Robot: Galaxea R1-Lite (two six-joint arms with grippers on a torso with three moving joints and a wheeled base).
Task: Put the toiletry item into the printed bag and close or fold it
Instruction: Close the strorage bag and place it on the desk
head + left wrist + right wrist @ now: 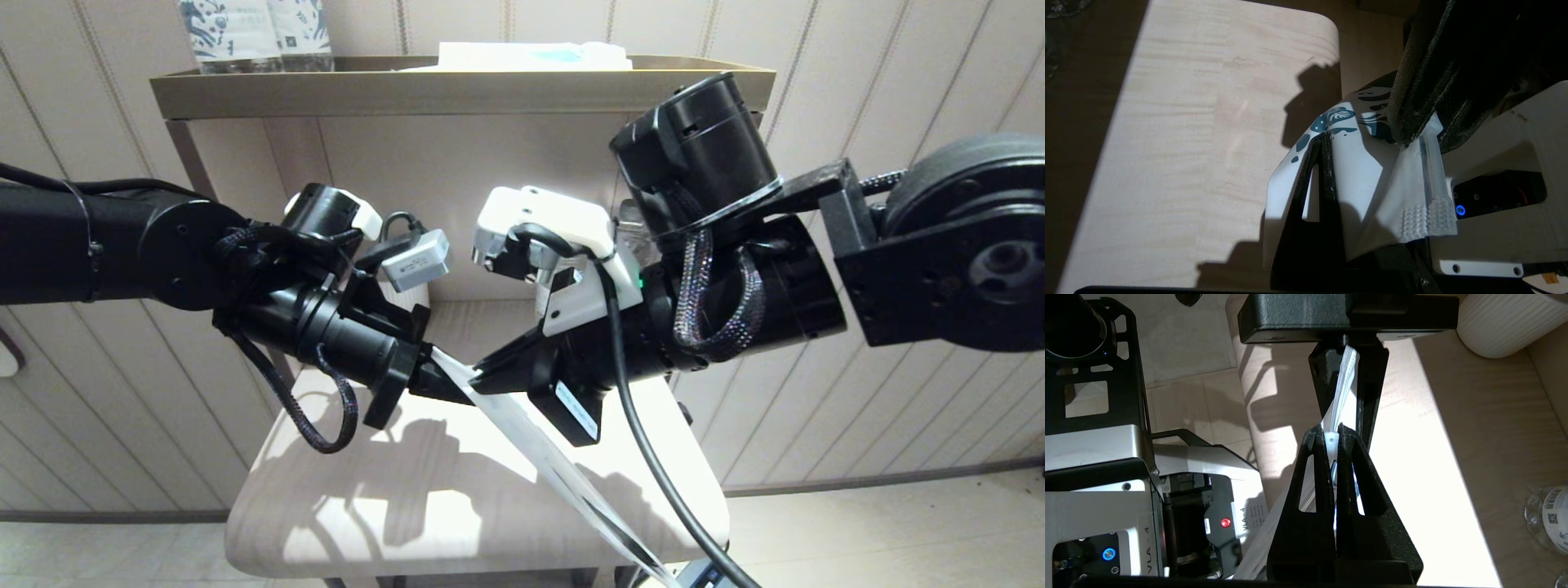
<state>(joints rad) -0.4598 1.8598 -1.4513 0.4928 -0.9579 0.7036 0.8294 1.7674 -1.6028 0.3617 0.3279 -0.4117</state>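
Printed bag is hanging in mid-air above the beige stool, both grippers pinching its upper end. Left gripper is clamping fully closed on the bag's leaf-print end. Right gripper is squeezing tight on the bag just beside it, tips nearly meeting. Toothbrush is sitting inside the bag, bristle head showing through the plastic. Bag's lower end is trailing down past the stool's front edge.

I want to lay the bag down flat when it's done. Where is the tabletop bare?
The tabletop is bare on its left half and front left corner. The middle is crowded: the left claw and right claw meet there, both pinching the bag, which slants toward the front right edge.
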